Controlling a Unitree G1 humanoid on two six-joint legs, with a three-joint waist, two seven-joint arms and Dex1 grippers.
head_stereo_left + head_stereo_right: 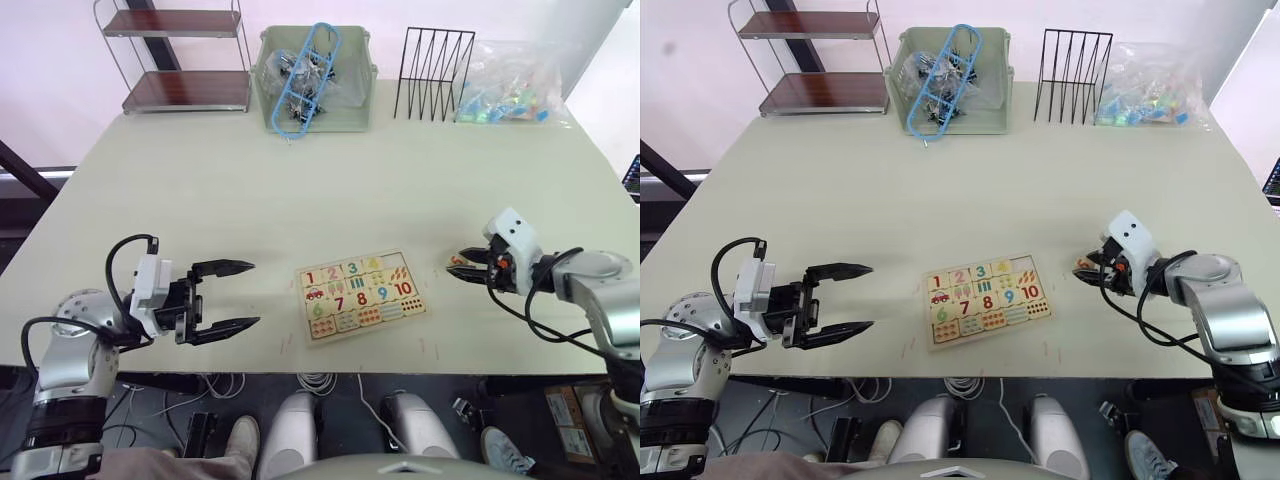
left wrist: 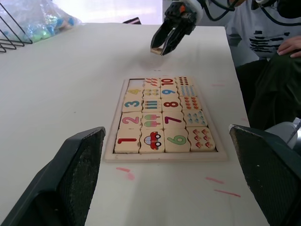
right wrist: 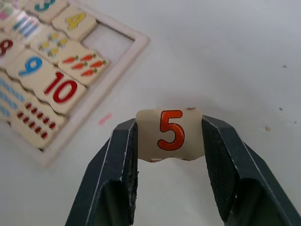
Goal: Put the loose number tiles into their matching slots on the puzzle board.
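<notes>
The right gripper (image 3: 169, 136) clenches the 5 tile (image 3: 170, 133) beside the puzzle board (image 1: 361, 294), apparently above the table; the left gripper (image 1: 232, 296) gapes.

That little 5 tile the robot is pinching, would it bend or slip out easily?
Probably not bend: the 5 tile looks like a stiff, flat wooden piece, likely light for its size. It could slip, since the right tool pinches only its two narrow side edges. Being flat, it should lie still rather than roll if dropped on the table.

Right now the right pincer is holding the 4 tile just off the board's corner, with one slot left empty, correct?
Not quite: the tile in the right pincer reads 5, as the right wrist view shows. The 4 already sits in the board, beside the one empty slot.
</notes>
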